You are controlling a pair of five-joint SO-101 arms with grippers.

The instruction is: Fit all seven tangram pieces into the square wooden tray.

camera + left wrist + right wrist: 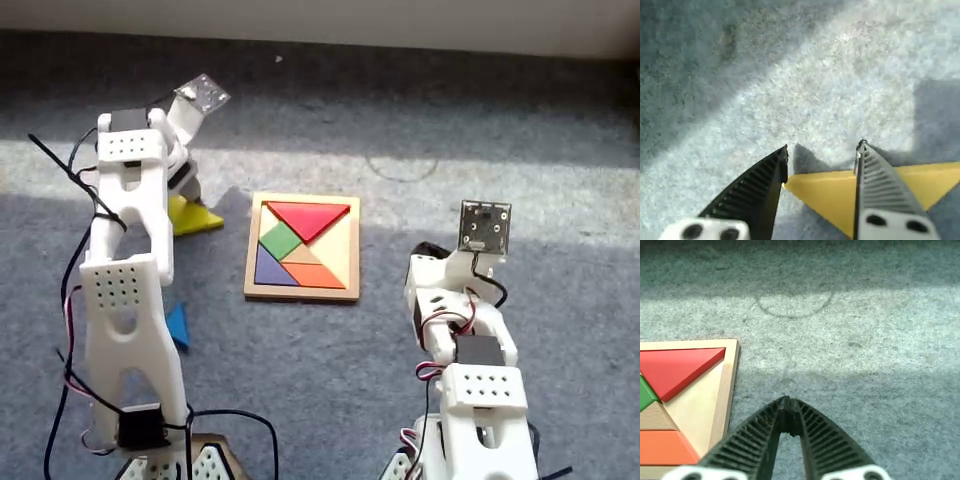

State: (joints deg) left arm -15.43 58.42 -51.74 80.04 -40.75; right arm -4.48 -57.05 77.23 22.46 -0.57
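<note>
Left gripper [823,146]: fingers [762,187] set wide, straddling one corner of the yellow triangle [825,195]. The black finger stands just beside the corner; the pale finger lies across the piece. The triangle rests flat on the carpet [790,75], near the tray's [300,293] left side.

Right gripper [785,401]: fingers [755,440] pressed together at the tips, holding nothing. It hangs over the carpet just beside the tray's right rim.

Tray contents:
- red triangle [308,217] along the far edge
- green square [279,240]
- purple triangle [270,268] in the near left corner
- orange piece [318,275] along the near edge
- a wood-coloured piece [300,253] in the middle

Bare tray floor shows at the right side. A blue piece [178,325] lies on the carpet beside the left arm, well apart from the tray.
</note>
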